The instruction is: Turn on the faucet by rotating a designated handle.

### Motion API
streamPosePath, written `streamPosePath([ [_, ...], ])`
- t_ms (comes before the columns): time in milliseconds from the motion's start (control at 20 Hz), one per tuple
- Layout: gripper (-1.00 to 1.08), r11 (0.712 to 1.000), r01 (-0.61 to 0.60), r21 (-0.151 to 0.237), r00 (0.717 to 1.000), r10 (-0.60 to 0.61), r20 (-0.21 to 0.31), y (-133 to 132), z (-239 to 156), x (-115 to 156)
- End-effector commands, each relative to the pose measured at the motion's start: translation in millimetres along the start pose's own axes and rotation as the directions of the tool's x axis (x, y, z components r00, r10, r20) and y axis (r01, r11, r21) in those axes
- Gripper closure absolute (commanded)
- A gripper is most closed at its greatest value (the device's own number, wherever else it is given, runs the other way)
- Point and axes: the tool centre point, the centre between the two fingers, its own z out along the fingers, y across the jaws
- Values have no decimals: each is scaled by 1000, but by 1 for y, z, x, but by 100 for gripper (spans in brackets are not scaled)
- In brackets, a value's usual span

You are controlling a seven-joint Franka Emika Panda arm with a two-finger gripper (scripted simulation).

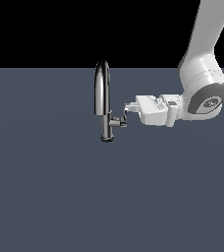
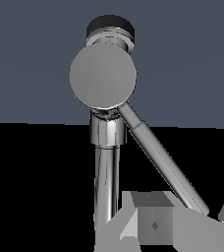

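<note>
The faucet is dark chrome, with a tall arched spout over a cylindrical base. Its handle is a thin lever on a short stub on the exterior view's right of the base. My gripper reaches in level from the exterior view's right, with its fingertips at the lever's tip. In the wrist view the stub's round end cap faces the camera. The lever slants away from it and ends to the right of my two fingers, which are together. The gripper looks shut, and contact with the lever is not clear.
The faucet stands on a flat dark grey-blue floor. The white arm comes down from the upper part of the exterior view's right. Nothing else shows.
</note>
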Motion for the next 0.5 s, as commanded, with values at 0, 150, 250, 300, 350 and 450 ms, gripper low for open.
streamPosePath([
  [0, 108, 1000, -14, -9, 1000, 15, 6, 14, 3, 11],
  [150, 108, 1000, -15, -11, 1000, 15, 7, 25, 4, 19],
  [250, 108, 1000, -15, -13, 1000, 15, 8, 33, 5, 24],
  [300, 108, 1000, -15, -14, 1000, 15, 9, 37, 6, 27],
  [350, 108, 1000, -16, -15, 1000, 16, 9, 41, 6, 29],
  [450, 108, 1000, -16, -16, 1000, 16, 10, 45, 6, 32],
])
